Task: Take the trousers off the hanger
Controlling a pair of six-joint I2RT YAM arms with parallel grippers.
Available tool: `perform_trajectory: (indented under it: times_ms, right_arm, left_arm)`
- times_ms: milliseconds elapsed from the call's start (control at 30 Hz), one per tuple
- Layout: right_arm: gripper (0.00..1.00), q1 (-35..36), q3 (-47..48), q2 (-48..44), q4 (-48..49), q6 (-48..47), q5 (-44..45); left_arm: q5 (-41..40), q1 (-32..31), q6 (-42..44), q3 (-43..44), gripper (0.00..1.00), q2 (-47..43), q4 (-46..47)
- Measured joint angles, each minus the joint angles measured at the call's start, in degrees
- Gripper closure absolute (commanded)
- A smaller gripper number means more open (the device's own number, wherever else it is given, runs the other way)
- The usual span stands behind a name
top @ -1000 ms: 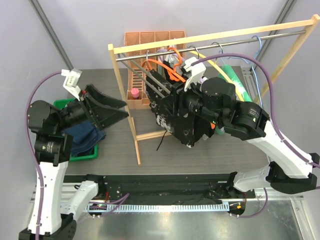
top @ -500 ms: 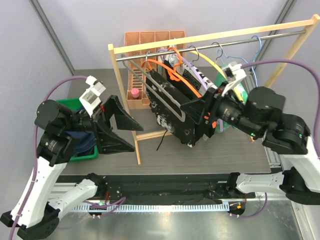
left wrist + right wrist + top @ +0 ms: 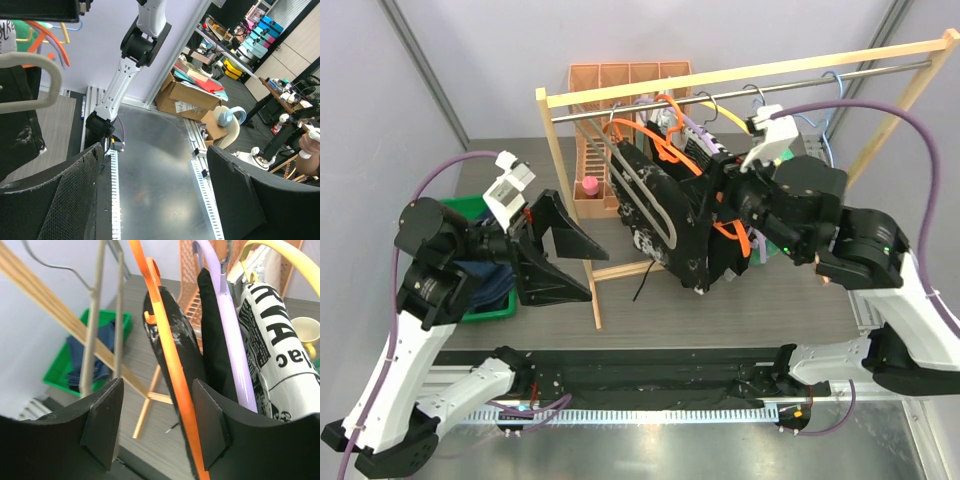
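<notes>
The black trousers with white speckles (image 3: 660,215) hang over an orange hanger (image 3: 672,150) on the rack. In the right wrist view the trousers (image 3: 167,330) and hanger (image 3: 172,365) lie between my open jaws, close to the right finger. My right gripper (image 3: 705,225) (image 3: 157,390) is open beside them. The navy blue trousers (image 3: 490,285) (image 3: 85,357) lie in the green bin (image 3: 448,210). My left gripper (image 3: 575,258) (image 3: 155,155) is open and empty. It hangs right of the bin and faces the metal base.
A wooden rack (image 3: 740,75) with a leg (image 3: 585,260) stands across the table. A lavender hanger (image 3: 225,315) carries a plain black garment. A yellow hanger (image 3: 280,262) carries lettered cloth (image 3: 272,345). An orange crate (image 3: 620,80) and pink bottle (image 3: 588,187) stand behind.
My left gripper has swung right, empty. My right gripper pulled back to the right, then returned to the speckled trousers with its jaws astride the orange hanger.
</notes>
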Motion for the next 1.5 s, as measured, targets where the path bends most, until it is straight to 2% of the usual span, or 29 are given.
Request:
perform_trajectory:
  times_ms: [233,267,333,700,900,1067,1100,1133,1500]
  right_arm:
    - [0.51,-0.02,1.49,4.31,-1.22,-2.27,1.77]
    - [0.56,-0.02,1.75,4.5,-1.25,-2.36,1.75]
    - [0.6,-0.02,2.29,4.63,-1.25,-2.45,1.66]
    - [0.61,-2.19,5.03,8.92,0.79,-2.58,-0.92]
    - [0.67,-4.68,5.03,12.13,3.06,-2.73,-2.75]
    - [0.91,-5.73,4.85,12.52,4.42,-2.75,-3.06]
    - [0.98,-5.84,4.35,12.37,5.01,-2.84,-3.06]
    - [0.99,-6.08,3.39,11.96,6.16,-2.99,-3.32]
    - [0.99,-7.13,-16.94,1.46,26.6,-6.45,-4.87]
  left_arm:
    - [-0.39,0.0,0.0,-0.83,0.15,0.72,-0.07]
    - [-0.42,0.0,0.0,-1.14,0.15,0.72,-0.07]
    - [-0.42,0.0,0.0,-1.73,0.15,0.66,-0.07]
    - [-2.36,0.0,-1.22,-2.99,0.16,-0.81,-0.28]
    - [-5.57,0.0,-2.73,-2.99,0.15,-4.24,-0.28]
    - [-6.75,-0.04,-3.3,-2.97,0.16,-6.1,-0.2]
    - [-6.95,-0.04,-3.3,-2.97,0.15,-6.01,-0.24]
    - [-7.34,-0.04,-3.3,-2.99,0.16,-5.62,-0.28]
    - [-8.63,-0.04,-3.02,-3.04,0.16,-3.65,-1.29]
